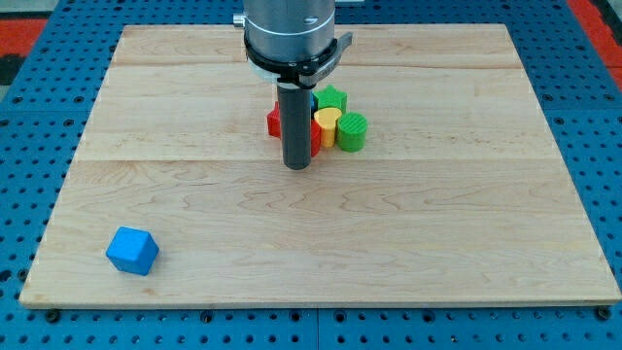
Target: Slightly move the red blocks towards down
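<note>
My tip (297, 165) is the lower end of a dark rod that stands in front of a tight cluster of blocks near the board's upper middle. A red block (274, 122) shows at the rod's left and a sliver of red (316, 139) at its right; the rod hides the rest, so I cannot tell if they are one block or two. A yellow block (327, 124) sits right of the rod, with a green cylinder (353, 131) on its right and a green block (332, 97) behind it. The tip is just below the red blocks.
A blue cube (132, 251) lies alone at the board's lower left. The wooden board (437, 214) sits on a blue perforated table. The arm's grey wrist (292, 34) hangs over the top middle.
</note>
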